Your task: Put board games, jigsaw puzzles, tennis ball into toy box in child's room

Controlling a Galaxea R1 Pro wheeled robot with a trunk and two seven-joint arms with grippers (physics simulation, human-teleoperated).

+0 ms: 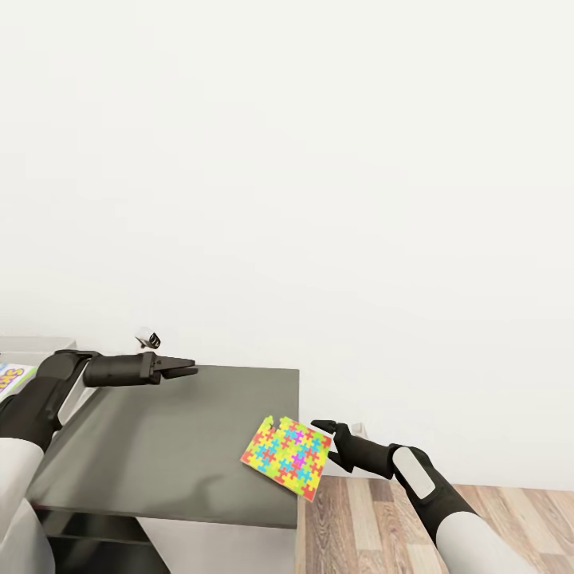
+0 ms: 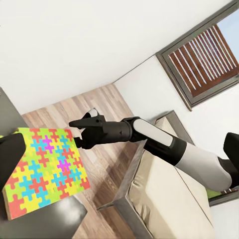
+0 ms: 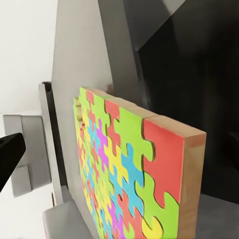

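White wall [image 1: 319,159]: fills the far side of my head view. Wood-plank floor [image 1: 375,518]: lies at the near right, beyond the counter's edge.

Counter [image 1: 175,446]: I see its lower dark grey section ahead of me; a paler, higher part [image 1: 32,345] begins at the far left, and a sliver of a bright printed game box [image 1: 9,376] shows at the left edge there.

Bed [image 2: 164,199]: in the left wrist view, a cream mattress in a grey frame, below a slatted window [image 2: 204,57].

Jigsaw puzzle [image 1: 287,456]: one square sheet of bright interlocking pieces, tilted, at the counter's near right corner and overhanging its right edge (the right wrist view shows its wooden backing edge-on).

Right claw [image 1: 325,440]: open around the puzzle's right edge, one finger above and one below.

Left claw [image 1: 185,368]: held over the far part of the dark counter, pointing right, fingers wide open with nothing between them; well apart from the puzzle.
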